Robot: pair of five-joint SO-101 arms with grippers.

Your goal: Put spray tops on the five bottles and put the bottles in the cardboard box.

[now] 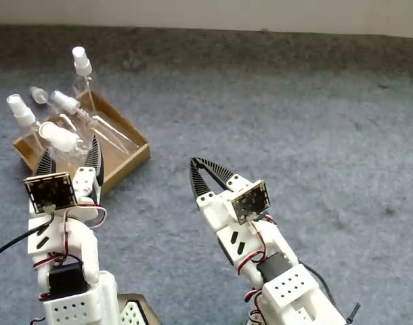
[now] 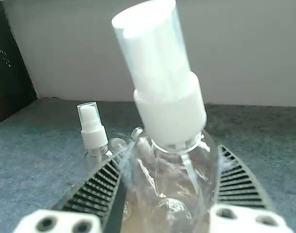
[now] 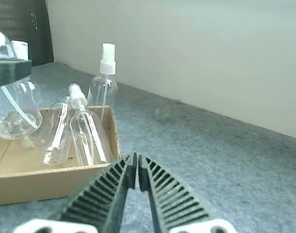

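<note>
A clear bottle (image 1: 70, 147) with a white spray top (image 2: 160, 77) is tilted over the near end of the cardboard box (image 1: 128, 162), and my left gripper (image 1: 70, 159) is shut on its body (image 2: 170, 189). Two capped bottles (image 3: 87, 136) lie side by side inside the box (image 3: 41, 187). Another capped bottle (image 1: 82, 69) stands upright in the back corner of the box, and one more (image 1: 22, 112) stands at its left end. My right gripper (image 1: 196, 169) hovers shut and empty over the carpet to the right of the box, its fingertips (image 3: 137, 170) pressed together.
Grey carpet (image 1: 294, 135) covers the table, with open room to the right of the box. A pale wall (image 3: 196, 53) runs along the far edge. A dark panel (image 2: 7, 68) stands at the far left corner.
</note>
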